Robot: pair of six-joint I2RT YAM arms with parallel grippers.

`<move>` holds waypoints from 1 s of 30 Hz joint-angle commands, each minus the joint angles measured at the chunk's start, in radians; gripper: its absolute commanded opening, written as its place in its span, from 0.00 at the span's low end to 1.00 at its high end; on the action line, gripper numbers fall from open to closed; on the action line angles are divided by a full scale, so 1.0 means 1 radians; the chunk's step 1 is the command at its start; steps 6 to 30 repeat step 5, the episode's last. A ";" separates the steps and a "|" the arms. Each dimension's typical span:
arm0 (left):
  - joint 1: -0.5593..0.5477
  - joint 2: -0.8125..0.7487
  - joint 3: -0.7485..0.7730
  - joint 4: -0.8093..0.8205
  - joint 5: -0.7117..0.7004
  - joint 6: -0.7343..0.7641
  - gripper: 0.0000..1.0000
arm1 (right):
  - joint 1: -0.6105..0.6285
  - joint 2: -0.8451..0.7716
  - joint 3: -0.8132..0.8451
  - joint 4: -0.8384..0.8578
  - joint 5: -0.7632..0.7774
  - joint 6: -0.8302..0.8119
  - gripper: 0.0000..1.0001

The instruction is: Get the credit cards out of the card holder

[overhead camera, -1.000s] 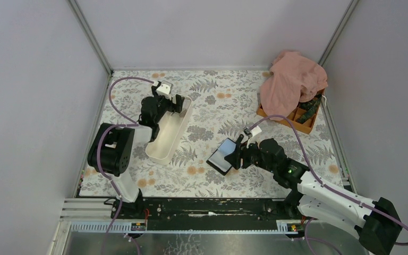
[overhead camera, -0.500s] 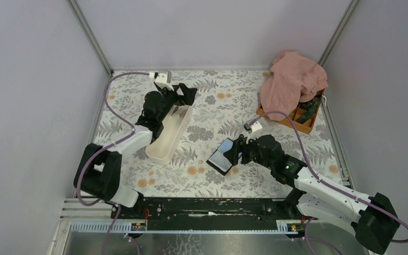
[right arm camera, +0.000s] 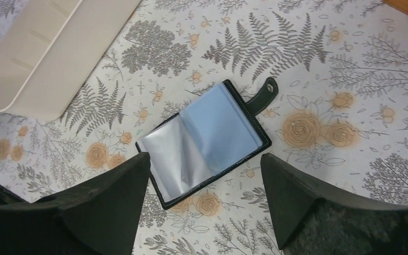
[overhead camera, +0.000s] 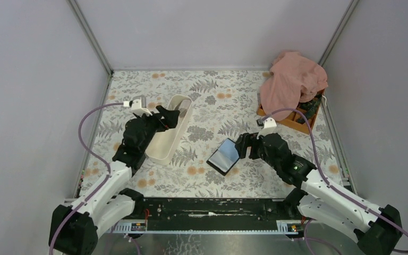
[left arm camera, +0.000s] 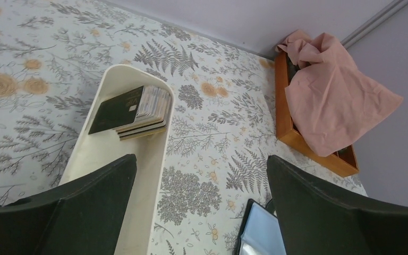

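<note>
Both grippers stand wide and hold nothing. The right gripper [overhead camera: 244, 144] hangs just to the right of the card holder [right arm camera: 204, 141], fingers spread to either side of it in the wrist view. The left gripper [overhead camera: 169, 117] is over the white tray [left arm camera: 111, 79], near its left rim.

The card holder lies opened flat on the floral surface [overhead camera: 218, 90], near the middle and toward the near edge, with its strap tab [right arm camera: 265, 90] pointing away from the fold. Its glossy sleeves look empty (glare hides part of them, so a card tucked deep inside cannot be ruled out). A stack of cards [left arm camera: 138, 109] rests at the far end of the tray, leaning a little. By that, the job looks done or nearly so.

Risks from here, as I judge them:
- With fingers this wide and this close, the right arm could catch the strap tab or an edge of the holder and drag or flip it.
- A low sideways move of the left arm could bump the tray rim and topple the stack.
- Calling it finished without checking the sleeves could leave a card behind.
</note>
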 commanded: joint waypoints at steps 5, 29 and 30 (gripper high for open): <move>-0.008 -0.075 -0.022 -0.083 -0.062 -0.042 1.00 | -0.010 -0.030 0.045 -0.062 0.120 -0.012 0.86; -0.008 -0.075 -0.022 -0.083 -0.062 -0.042 1.00 | -0.010 -0.030 0.045 -0.062 0.120 -0.012 0.86; -0.008 -0.075 -0.022 -0.083 -0.062 -0.042 1.00 | -0.010 -0.030 0.045 -0.062 0.120 -0.012 0.86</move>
